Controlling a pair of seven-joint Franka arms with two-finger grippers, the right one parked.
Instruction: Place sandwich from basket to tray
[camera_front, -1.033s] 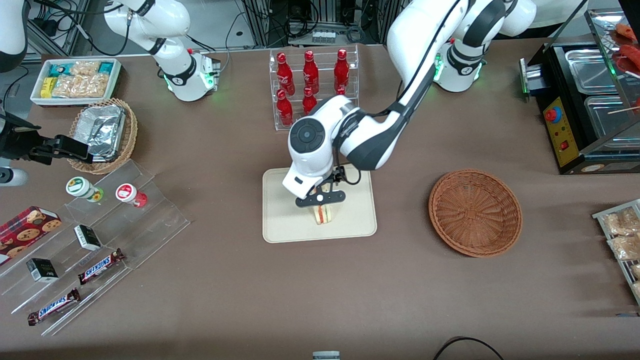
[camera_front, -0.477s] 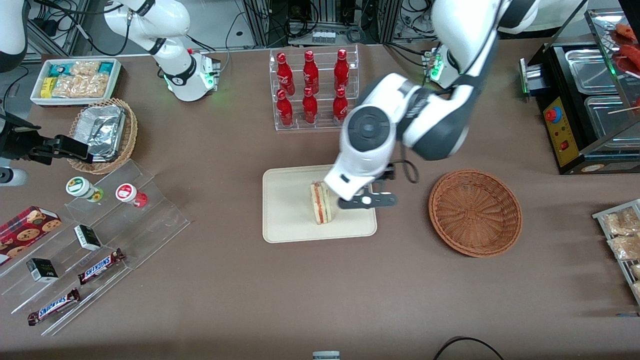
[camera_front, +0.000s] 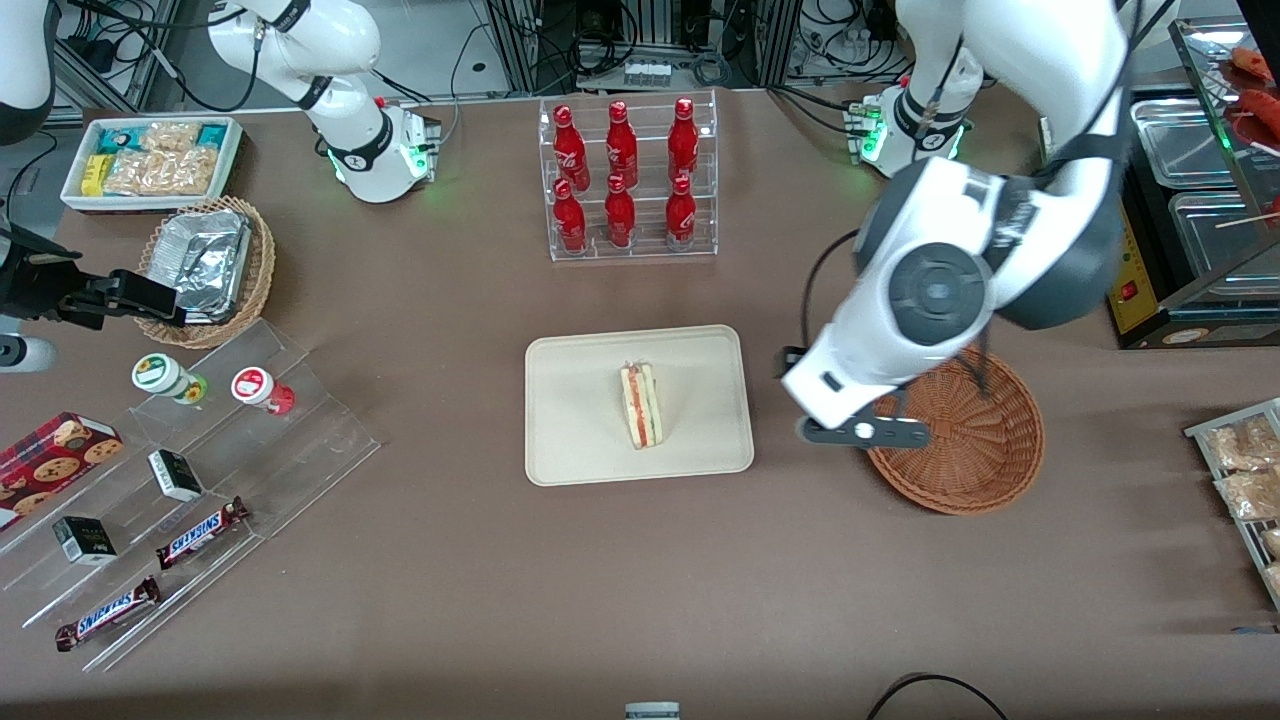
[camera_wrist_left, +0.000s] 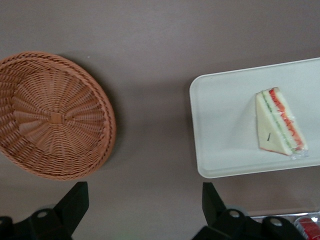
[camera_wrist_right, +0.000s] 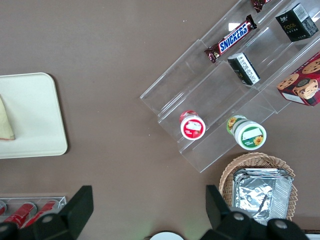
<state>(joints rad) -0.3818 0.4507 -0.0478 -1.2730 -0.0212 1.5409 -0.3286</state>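
Now the sandwich (camera_front: 642, 405) lies on the tray (camera_front: 580, 440), near its middle, filling edge turned up toward the front camera — task looks complete as things lie. Basket (camera_front: 975, 450) holds nothing, as the wrist view confirms (camera_wrist_left: 50, 120). The gripper (camera_front: 862, 432) hangs above the table between tray and basket, overlapping the basket's rim in the front view; its fingers (camera_wrist_left: 75, 200) are spread wide with nothing between them.

Risks from here, as judgement only:
- Sandwich rests on a narrow side in the front view; a knock to the tray could tip it flat. Not harmful to the task, but it would shift the final pose.
- A low sweep toward the basket could clip the rim and slide the light wicker along the table.
- A pass across the tray could drag the clear wrapper (camera_wrist_left: 297, 152).

Hard to make out — gripper height above the table; the arm's body covers part of the basket in the front view. The fingertips are in sight in the wrist view.
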